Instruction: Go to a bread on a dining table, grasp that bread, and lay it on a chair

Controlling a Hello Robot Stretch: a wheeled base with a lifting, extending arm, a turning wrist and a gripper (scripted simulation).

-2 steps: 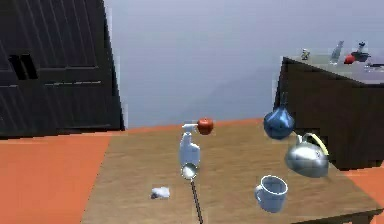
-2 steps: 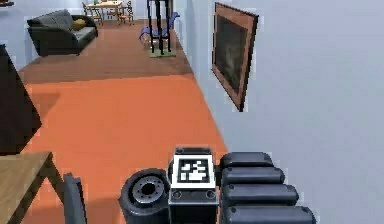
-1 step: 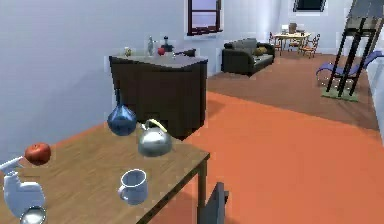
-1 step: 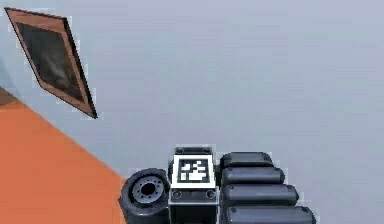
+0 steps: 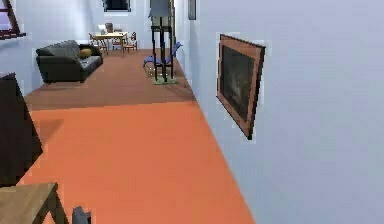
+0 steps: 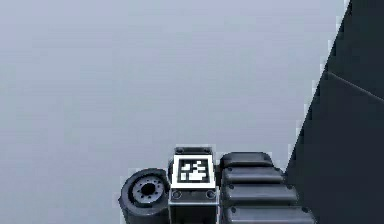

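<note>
Orange floor runs ahead to the far surface; any bread on it is too small to tell. Drive straight, keeping off the wall at the forward view's right and its picture. Claw: grip and load cannot be told.

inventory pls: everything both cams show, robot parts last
sofa: 1, dark grey, forward view's far left
dining table: 1, light wood, far end of room
chairs: count unclear, light wood, around the dining table
stand: 1, dark, tall, far middle
framed picture: 1, brown frame, right wall
window: 1, dark red frame, top left
cabinet: 1, dark, left edge
wooden top: 1, tan, bottom left corner
floor: orange near, brown farther
dark panel: 1, arm side view's right
arm: 1, dark, bottom edge
marker square: 1, white with black marks
wrist joint: 1, dark, left of marker; can't tell if the gripper holds anything
</note>
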